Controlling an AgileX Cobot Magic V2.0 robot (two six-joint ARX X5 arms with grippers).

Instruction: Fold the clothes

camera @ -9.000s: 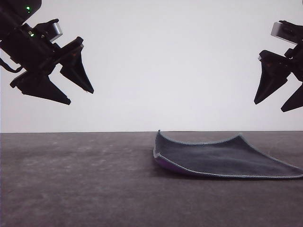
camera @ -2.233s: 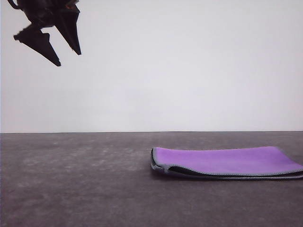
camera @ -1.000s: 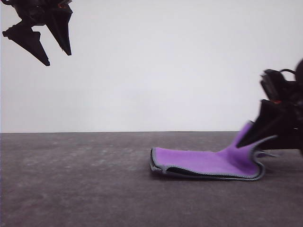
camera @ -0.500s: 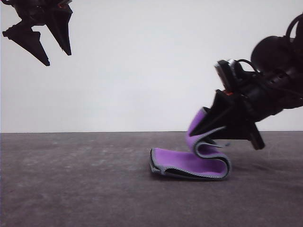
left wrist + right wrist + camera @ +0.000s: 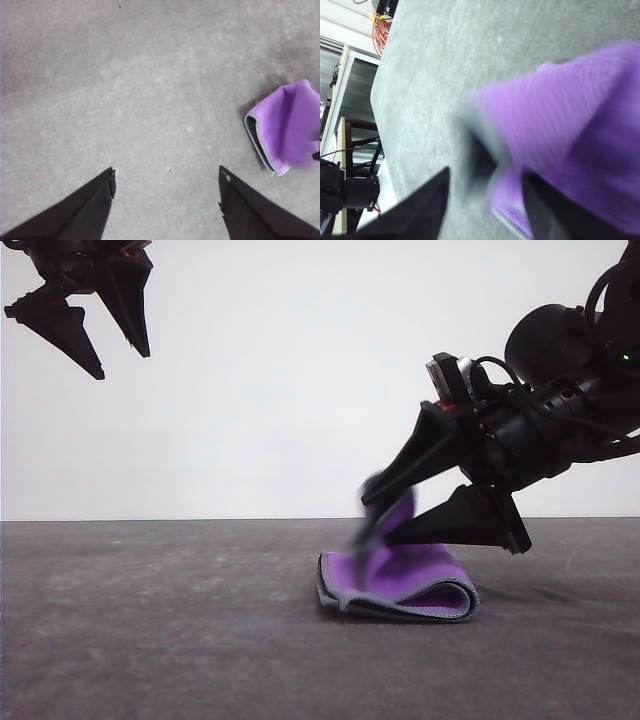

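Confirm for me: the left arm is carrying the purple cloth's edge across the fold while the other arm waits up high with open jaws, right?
Wrong arm. In the front view the right gripper is low at the cloth, at its raised, blurred edge over the fold. The left gripper is the one waiting up high, jaws open.

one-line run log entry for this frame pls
task: fold clothes | right gripper: open, over cloth, flap blurred beside its tips | left gripper: open, raised, idle | cloth: purple side up, right end doubled over, on table

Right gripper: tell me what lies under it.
Under the right gripper lies the purple soft cloth, folded on the grey table. Its inner layers are hidden; the released edge is blurred.
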